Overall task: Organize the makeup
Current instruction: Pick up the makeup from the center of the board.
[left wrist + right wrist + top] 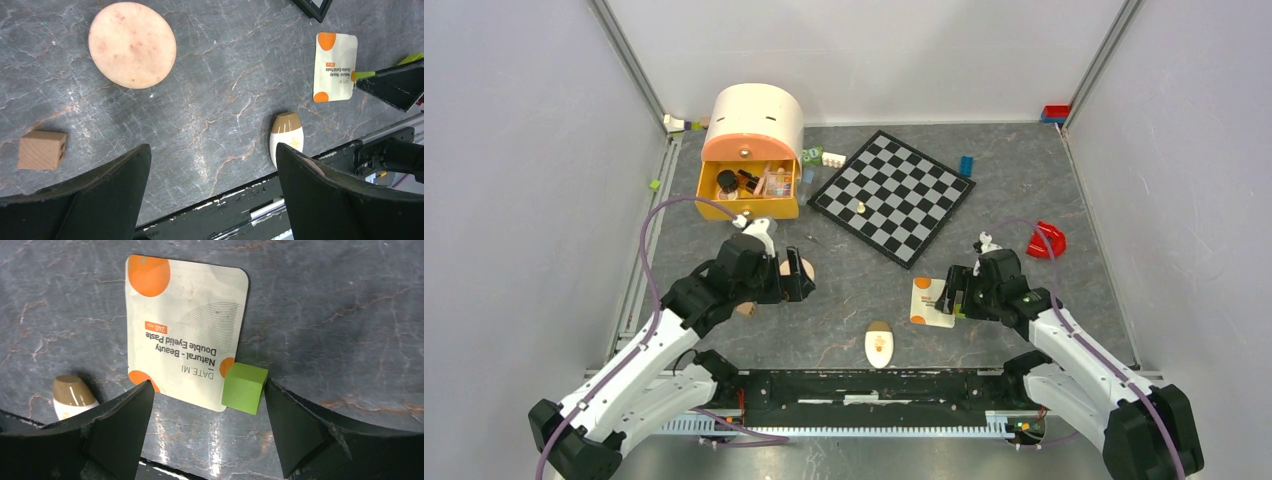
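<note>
A round peach compact (pixel 132 45) lies on the table; in the top view (pixel 805 267) my left gripper partly hides it. My left gripper (pixel 796 282) (pixel 212 152) is open and empty, hovering beside it. A white-orange sachet (pixel 927 302) (pixel 185 335) lies flat under my right gripper (pixel 951 292) (pixel 207 392), which is open and empty. A green cube (pixel 244 388) sits at the sachet's corner, close to the right finger. A cream oval (pixel 879 344) (pixel 286 136) lies near the front edge. An orange organiser (pixel 754 125) has its drawer (pixel 749 208) open, holding several small cosmetics.
A black-and-grey chessboard (pixel 894 195) lies at the back centre with a small piece on it. A tan wooden cube (pixel 41 150) sits left of the left gripper. A red object (pixel 1046 240), a blue brick (pixel 966 165) and other small bricks are scattered around.
</note>
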